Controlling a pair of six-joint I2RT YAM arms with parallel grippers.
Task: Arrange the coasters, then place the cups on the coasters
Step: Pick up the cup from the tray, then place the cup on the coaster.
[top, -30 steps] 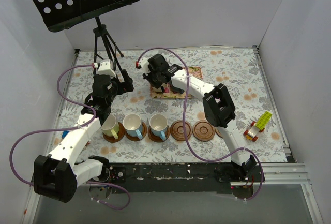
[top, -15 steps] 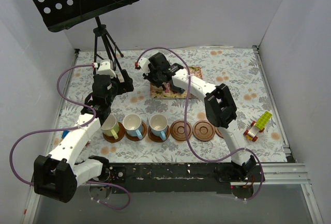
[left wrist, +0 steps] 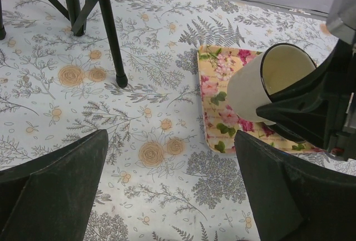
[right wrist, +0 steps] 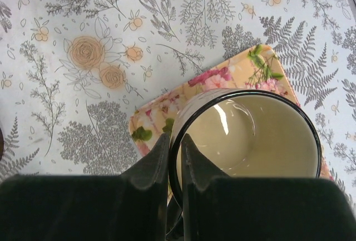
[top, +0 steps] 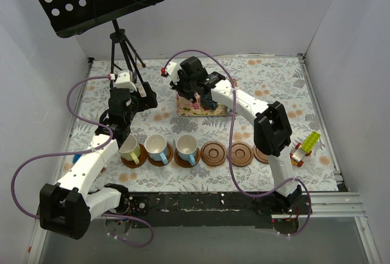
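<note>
**Right gripper.** We find the right gripper (right wrist: 175,141) closed on the rim of the cream mug (right wrist: 250,135). One finger sits inside the wall and the other outside. The mug has a dark rim and is tilted over the floral tray (right wrist: 153,116). We cannot tell whether its base touches the tray.

**Left gripper.** The left gripper (left wrist: 171,136) stands with its jaws wide apart and holds nothing. It hovers to the left of the tray, above the patterned tablecloth (left wrist: 156,57). The legs of the tripod stand (left wrist: 108,29) are further to the left of the tray.

**Coasters and cups.** Six coasters lie in a row on the arm-base side of the tray.
- The three on the left carry a pale yellow-green mug (top: 129,148) and two light blue mugs (top: 156,147) (top: 186,146).
- The three coasters on the right (top: 213,153) (top: 241,153) (top: 263,154) are bare.

**Other items.** A small toy of coloured blocks (top: 304,148) lies to the right of the tray, near the right end of the coaster row.
</note>
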